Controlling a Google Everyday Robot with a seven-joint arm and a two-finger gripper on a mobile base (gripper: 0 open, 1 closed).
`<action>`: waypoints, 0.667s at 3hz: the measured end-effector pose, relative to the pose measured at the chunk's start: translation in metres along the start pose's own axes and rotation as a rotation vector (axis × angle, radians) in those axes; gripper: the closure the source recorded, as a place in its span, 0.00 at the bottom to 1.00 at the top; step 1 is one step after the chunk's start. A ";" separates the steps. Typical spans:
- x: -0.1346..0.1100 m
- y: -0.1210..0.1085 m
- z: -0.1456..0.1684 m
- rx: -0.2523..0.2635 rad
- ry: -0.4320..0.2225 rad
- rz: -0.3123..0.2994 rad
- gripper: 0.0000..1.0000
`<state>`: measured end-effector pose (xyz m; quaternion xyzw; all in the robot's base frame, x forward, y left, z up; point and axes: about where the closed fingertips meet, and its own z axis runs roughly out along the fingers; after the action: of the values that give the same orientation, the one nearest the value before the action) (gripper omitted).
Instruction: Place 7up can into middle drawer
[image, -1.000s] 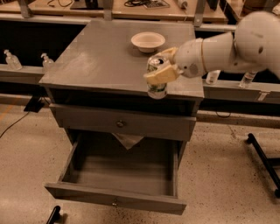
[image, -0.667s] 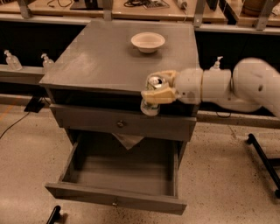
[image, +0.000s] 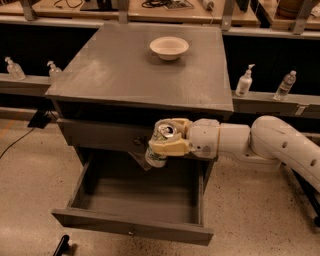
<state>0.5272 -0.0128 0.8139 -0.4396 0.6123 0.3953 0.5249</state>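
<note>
Pincer (image: 159, 140) is clamped on the 7up can (image: 156, 158); from my station I see its tan fingers (image: 172, 148) wrapped around the can's upper end, one above and one below. The silver top is tipped up toward the camera and the green-and-white body angles down and to the left. The white arm (image: 280, 145) reaches in level from the right side of the picture.

The can hangs in front of the cabinet, below the edge of the bench (image: 115, 75) and just beside the closed upper drawer front (image: 95, 134), near that front's small knob (image: 137, 142). Below it the middle drawer (image: 135, 227) is pulled well out, its grey board tray showing, with a small knob (image: 131, 232) on its flat front. The can sits over the rear part of that tray, clear of the boards as far as I can judge, and not yet inside the drawer.

On the bench, toward its far edge, stands a white bowl (image: 169, 47), well apart from the pincer. Behind the cabinet a low ledge carries small bottles: two on the left (image: 14, 68) (image: 54, 70), and a pump bottle (image: 243, 81) and a clear bottle (image: 285, 85) on the right. The floor (image: 250, 210) is speckled beige.
</note>
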 end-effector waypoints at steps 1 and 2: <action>0.048 0.000 0.002 -0.010 -0.012 -0.005 1.00; 0.126 0.019 0.005 -0.054 0.000 -0.054 1.00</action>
<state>0.5028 -0.0178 0.6884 -0.4701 0.5894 0.3975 0.5231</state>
